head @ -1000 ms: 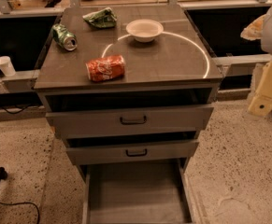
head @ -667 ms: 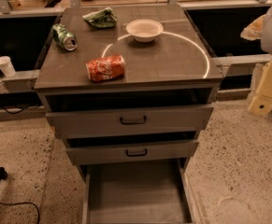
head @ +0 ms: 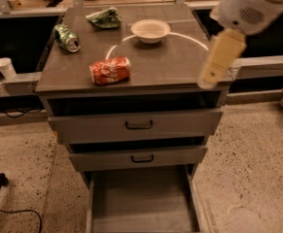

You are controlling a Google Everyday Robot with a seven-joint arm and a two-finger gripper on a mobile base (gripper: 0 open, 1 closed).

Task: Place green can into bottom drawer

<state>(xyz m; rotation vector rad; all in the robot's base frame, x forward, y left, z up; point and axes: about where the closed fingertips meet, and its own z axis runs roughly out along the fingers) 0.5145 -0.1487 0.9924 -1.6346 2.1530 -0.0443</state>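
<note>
The green can (head: 66, 38) lies on its side at the left edge of the grey cabinet top, its silver end facing forward. The bottom drawer (head: 143, 203) is pulled out at the foot of the cabinet, its flat grey interior bare. My gripper (head: 221, 57) hangs on the white arm above the cabinet top's right front corner, far right of the green can, and nothing shows in it.
A red soda can (head: 110, 70) lies on its side at front centre of the top. A crumpled green bag (head: 104, 18) and a white bowl (head: 150, 30) sit at the back. The two upper drawers (head: 139, 125) stand slightly open. A paper cup (head: 6, 67) stands on the left ledge.
The arm and gripper have swung in from the right edge to over the cabinet's right front corner. The cans, bowl and drawers have not moved.
</note>
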